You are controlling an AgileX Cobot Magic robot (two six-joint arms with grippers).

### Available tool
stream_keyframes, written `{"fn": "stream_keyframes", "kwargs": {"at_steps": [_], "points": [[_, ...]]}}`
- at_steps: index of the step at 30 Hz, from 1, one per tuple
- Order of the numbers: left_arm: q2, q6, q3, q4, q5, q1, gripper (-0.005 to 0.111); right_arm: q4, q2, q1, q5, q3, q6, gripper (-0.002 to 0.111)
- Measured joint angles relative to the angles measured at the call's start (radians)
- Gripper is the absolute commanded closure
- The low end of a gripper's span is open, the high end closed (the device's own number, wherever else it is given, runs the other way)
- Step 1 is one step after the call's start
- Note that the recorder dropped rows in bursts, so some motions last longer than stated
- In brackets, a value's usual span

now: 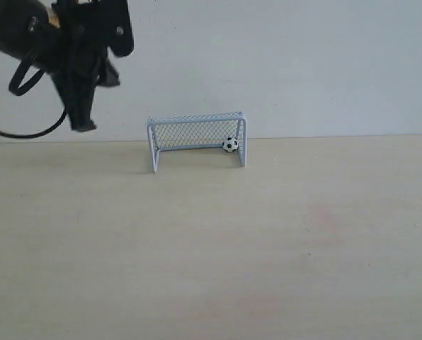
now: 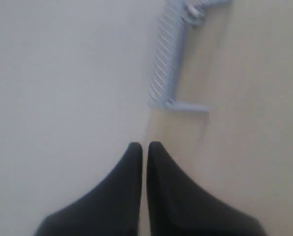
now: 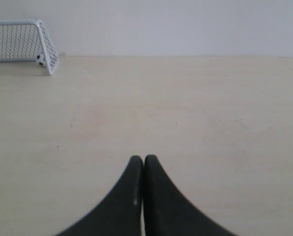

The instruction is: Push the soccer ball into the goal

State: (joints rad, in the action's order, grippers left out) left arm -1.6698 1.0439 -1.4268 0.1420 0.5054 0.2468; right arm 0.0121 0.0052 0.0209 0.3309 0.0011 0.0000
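Note:
The tiny black-and-white soccer ball [image 1: 230, 144] rests inside the goal [image 1: 197, 120], against its right post at the back of the table. In the right wrist view the ball [image 3: 40, 60] shows through the goal's [image 3: 18, 23] open front. My left gripper [image 1: 82, 122] hangs shut in the air, well left of the goal and above the table; its wrist view shows its black tips [image 2: 144, 145] together with nothing between them, the goal's [image 2: 163, 69] end frame beyond. My right gripper [image 3: 143, 159] is shut and empty, low over the table far from the goal; the exterior view does not show it.
A pale wooden table [image 1: 211, 248] runs up to a plain white wall [image 1: 303, 64]. A black cable [image 1: 27, 131] loops under the left arm. A faint pinkish stain [image 1: 324, 219] marks the table right of centre.

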Motion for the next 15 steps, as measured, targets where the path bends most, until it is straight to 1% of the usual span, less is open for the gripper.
{"fn": "stream_keyframes", "kwargs": {"at_steps": [1, 4, 5, 7, 11, 15], "points": [[0.0, -0.034, 0.018, 0.042, 0.112, -0.017, 0.102, 0.0, 0.0, 0.0, 0.0, 0.0, 0.0, 0.108], [0.0, -0.111, 0.058, 0.105, 0.255, -0.048, 0.102, 0.0, 0.0, 0.0, 0.0, 0.0, 0.0, 0.108], [0.0, -0.171, 0.09, 0.127, 0.31, -0.067, 0.102, 0.0, 0.0, 0.0, 0.0, 0.0, 0.0, 0.108], [0.0, -0.257, 0.137, 0.151, 0.354, -0.095, 0.102, 0.0, 0.0, 0.0, 0.0, 0.0, 0.0, 0.108], [0.024, -0.369, 0.211, 0.232, 0.379, -0.12, 0.102, 0.0, 0.0, 0.0, 0.0, 0.0, 0.0, 0.108], [0.09, -0.546, 0.279, 0.41, 0.379, -0.148, 0.102, 0.0, 0.0, 0.0, 0.0, 0.0, 0.0, 0.108]]}}
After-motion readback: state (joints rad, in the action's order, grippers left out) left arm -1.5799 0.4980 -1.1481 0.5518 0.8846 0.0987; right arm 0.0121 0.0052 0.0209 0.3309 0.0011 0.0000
